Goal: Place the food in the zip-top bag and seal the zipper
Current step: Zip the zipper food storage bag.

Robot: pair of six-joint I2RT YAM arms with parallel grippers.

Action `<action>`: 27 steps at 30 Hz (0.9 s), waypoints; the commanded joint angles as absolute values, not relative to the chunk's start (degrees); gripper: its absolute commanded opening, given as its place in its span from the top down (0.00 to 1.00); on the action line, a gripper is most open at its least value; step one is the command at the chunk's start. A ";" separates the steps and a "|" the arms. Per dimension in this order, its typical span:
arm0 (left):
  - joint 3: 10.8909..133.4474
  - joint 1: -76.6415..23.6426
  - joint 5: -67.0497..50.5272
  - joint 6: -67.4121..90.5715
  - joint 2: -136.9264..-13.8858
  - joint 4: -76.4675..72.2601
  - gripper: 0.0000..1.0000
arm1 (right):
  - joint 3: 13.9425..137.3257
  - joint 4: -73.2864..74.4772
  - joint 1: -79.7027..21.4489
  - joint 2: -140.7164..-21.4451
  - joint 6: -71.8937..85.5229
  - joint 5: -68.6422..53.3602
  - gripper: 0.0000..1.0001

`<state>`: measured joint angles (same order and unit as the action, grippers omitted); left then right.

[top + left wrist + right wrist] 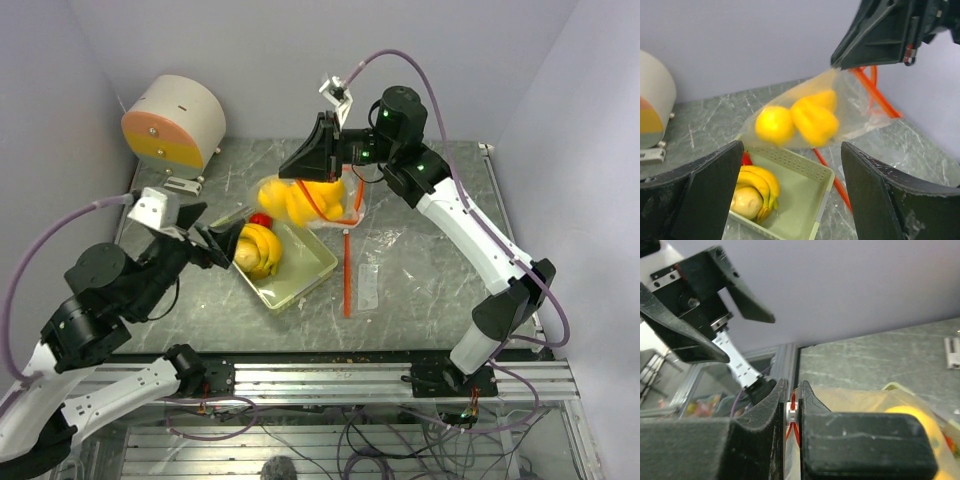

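So the bag [300, 200] hung in the air above the table [430, 290], with the right gripper [318, 172] clenched on its zipper [346, 270]. Seen from the top, its long axis ran roughly 9-to-3, mouth toward 3 o'clock and closed end sagging toward 9. The zipper looped around the mouth. The tray [300, 278] sat just below at 7 o'clock. The left gripper [225, 245] was at the tray's 9 o'clock end, fingers spread wide, holding nothing. A drum [175, 120] sat way off at 10 o'clock. Count: two yellow fruits [775, 125] in the bag. In the tray: one banana bunch [760, 182], one pale piece [746, 201], one red bit [746, 159].
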<state>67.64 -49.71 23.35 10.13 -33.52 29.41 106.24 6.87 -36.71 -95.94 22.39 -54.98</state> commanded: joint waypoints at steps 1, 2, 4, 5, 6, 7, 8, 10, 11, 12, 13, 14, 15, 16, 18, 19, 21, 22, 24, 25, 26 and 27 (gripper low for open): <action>66.71 -49.88 12.93 2.98 -37.35 23.12 0.11 | 102.45 2.50 -36.65 -94.93 24.88 -65.80 1.00; 66.66 -49.89 11.91 2.35 -38.17 22.17 0.11 | 101.02 1.09 -36.72 -94.53 25.74 -66.54 1.00; 66.18 -49.92 11.03 0.91 -39.65 20.19 0.11 | 98.39 -2.12 -36.81 -93.70 27.92 -68.40 1.00; 65.99 -49.90 10.79 0.25 -40.22 19.61 0.11 | 96.94 -3.89 -36.86 -93.24 28.92 -69.44 1.00; 65.70 -49.88 10.01 -0.33 -40.78 19.17 0.11 | 95.55 -5.65 -36.84 -92.67 29.94 -70.10 1.00; 65.21 -49.92 8.49 -1.15 -41.12 18.76 0.10 | 94.40 -6.63 -36.94 -92.16 30.34 -70.30 1.00; 64.51 -49.92 6.84 -2.20 -41.21 18.29 0.09 | 93.45 -6.96 -36.84 -91.69 30.32 -70.31 1.00; 62.80 -49.92 4.03 -2.96 -40.94 17.16 0.08 | 92.02 -7.19 -36.92 -90.92 30.17 -70.45 1.00; 62.19 -49.90 3.02 -3.05 -40.69 16.88 0.09 | 91.33 -7.67 -36.99 -90.57 30.29 -70.49 1.00; 61.66 -49.92 2.17 -3.12 -40.36 16.56 0.09 | 90.65 -8.13 -37.12 -90.22 30.40 -70.53 1.00; 61.22 -49.92 1.28 -3.15 -40.19 16.36 0.09 | 90.29 -8.37 -37.18 -89.88 30.49 -70.47 1.00; 61.05 -49.92 0.34 -3.21 -40.17 16.52 0.09 | 89.95 -8.49 -37.20 -89.66 30.50 -70.42 1.00; 61.05 -49.92 -0.47 -3.27 -40.17 16.90 0.10 | 89.80 -8.64 -37.18 -89.58 30.56 -70.44 1.00; 61.07 -49.86 -1.17 -3.32 -40.14 17.28 0.10 | 89.67 -8.84 -37.19 -89.53 30.75 -70.53 1.00; 61.02 -49.91 -0.88 -3.30 -40.59 17.61 0.10 | 89.73 -9.05 -37.31 -89.50 31.00 -70.59 1.00; 60.93 -49.92 -0.56 -3.26 -40.86 17.48 0.11 | 89.68 -9.05 -37.43 -89.55 30.97 -70.65 1.00; 60.36 -49.89 -0.13 -3.15 -41.55 16.64 0.11 | 89.64 -8.99 -37.84 -89.56 30.71 -70.81 1.00; 59.96 -49.91 -0.02 -3.28 -42.13 16.00 0.11 | 89.65 -8.79 -38.03 -89.52 30.45 -70.92 1.00; 59.39 -49.88 -0.10 -3.72 -43.07 14.99 0.12 | 89.89 -7.62 -38.44 -89.36 29.31 -70.93 1.00; 59.36 -49.85 -0.30 -3.98 -43.56 14.62 0.12 | 90.05 -6.97 -38.49 -89.38 28.74 -70.93 1.00; 59.33 -49.89 -0.63 -4.16 -44.08 13.94 0.12 | 90.16 -6.49 -38.62 -89.31 28.24 -71.11 1.00; 59.41 -49.90 -1.21 -4.33 -44.50 13.69 0.12 | 90.24 -5.97 -38.68 -89.18 27.66 -71.30 1.00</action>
<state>60.23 -49.71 1.52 -3.01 -42.59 17.23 89.78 -6.44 -37.98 -90.85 29.54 -69.97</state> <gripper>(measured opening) 0.886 0.061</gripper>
